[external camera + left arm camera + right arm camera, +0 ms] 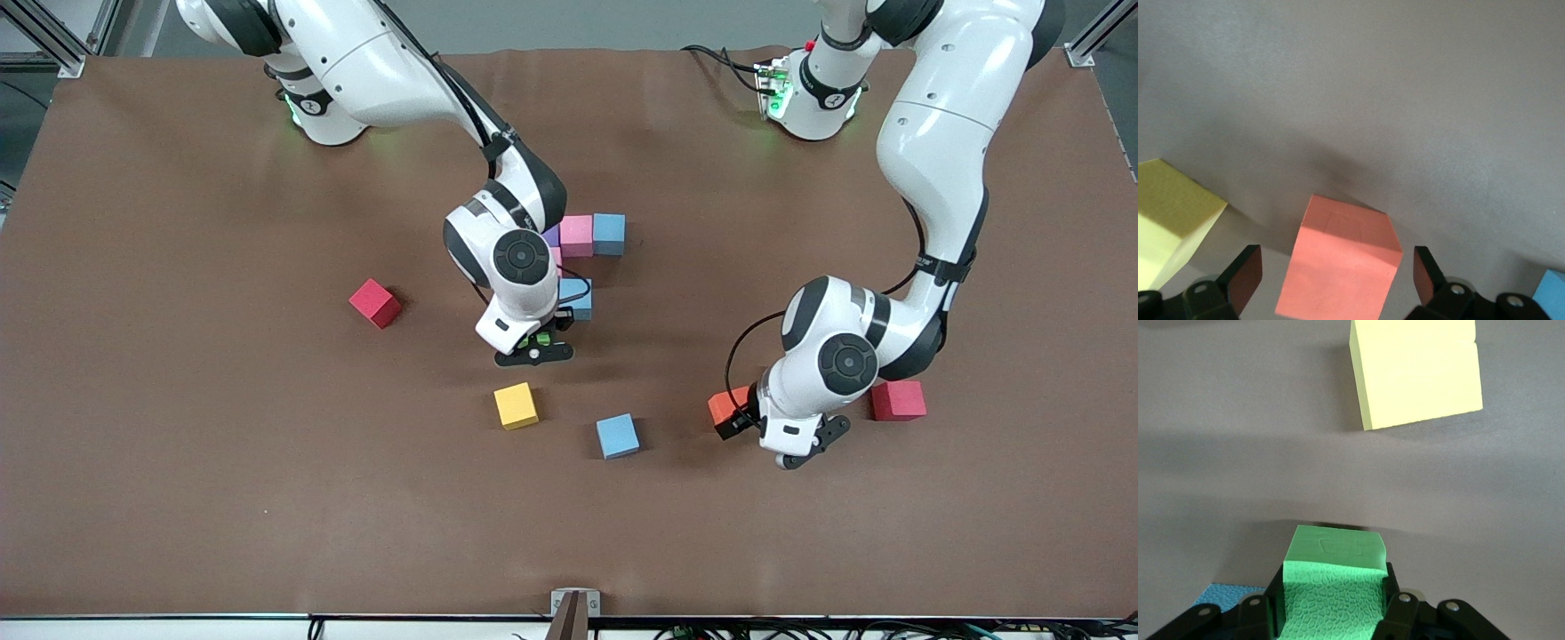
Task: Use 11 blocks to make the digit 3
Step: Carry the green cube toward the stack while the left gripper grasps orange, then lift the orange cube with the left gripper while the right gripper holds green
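- Green foam fills the right gripper [1331,607]: its jaws are closed on the side faces of the green block [1331,580], held above the table just below the centre of the front view.
- The pebbled dents on the green block's face suggest soft, light foam that gives a little under the pads; a squeeze across two flat, parallel sides, well down the cube, looks the safest hold.
- The left gripper [1338,280] hangs low in the lower right of the front view with its jaws spread wide and holding nothing; the orange block [1341,263] sits on the table between the fingers [1245,277], gaps showing on both sides.
- The unfinished digit 3 [582,258] sits just above the middle of the front view, partly hidden by the right arm: a purple block [551,236], a pink block [576,235] and a light blue block [609,233] in a row, with another light blue block [578,298] lower down.
- Loose pieces in the front view: a yellow block [516,405] and a light blue cube [617,436] low in the middle.
- Two red cubes lie apart, one [374,302] left of centre and one [898,400] at lower right beside the left arm.
- The matte faces should not slip; the likelier trouble is nudging neighbours when setting a cube in.
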Controlling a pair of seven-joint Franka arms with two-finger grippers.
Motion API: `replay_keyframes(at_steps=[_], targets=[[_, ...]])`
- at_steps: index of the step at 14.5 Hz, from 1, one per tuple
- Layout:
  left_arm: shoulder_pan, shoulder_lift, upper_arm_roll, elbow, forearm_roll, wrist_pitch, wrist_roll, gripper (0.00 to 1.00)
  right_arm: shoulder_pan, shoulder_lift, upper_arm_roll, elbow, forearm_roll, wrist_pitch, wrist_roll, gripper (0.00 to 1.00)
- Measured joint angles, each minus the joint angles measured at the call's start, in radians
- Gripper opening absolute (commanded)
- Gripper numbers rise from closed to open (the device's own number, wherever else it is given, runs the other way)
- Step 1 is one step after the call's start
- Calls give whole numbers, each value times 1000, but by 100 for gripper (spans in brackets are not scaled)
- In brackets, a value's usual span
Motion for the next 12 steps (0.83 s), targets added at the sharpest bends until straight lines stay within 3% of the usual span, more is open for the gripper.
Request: replay_keyframes(at_steps=[3,4,9,11,12], targets=[[-2,18,-1,8,0,11,0,99,3,2,0,7,0,1,0,0],[-4,22,-1,8,0,12,0,93,4,4,0,7,0,5,0,0],[-7,41,-1,13,-10,17,-10,43,17,26,1,8,0,36,3,0],[-8,41,-2,19,-50,17,-42,17,21,27,0,8,0,37,7,0],[-7,41,-4,22,-66,17,-71,13,23,27,1,8,0,37,8,0]])
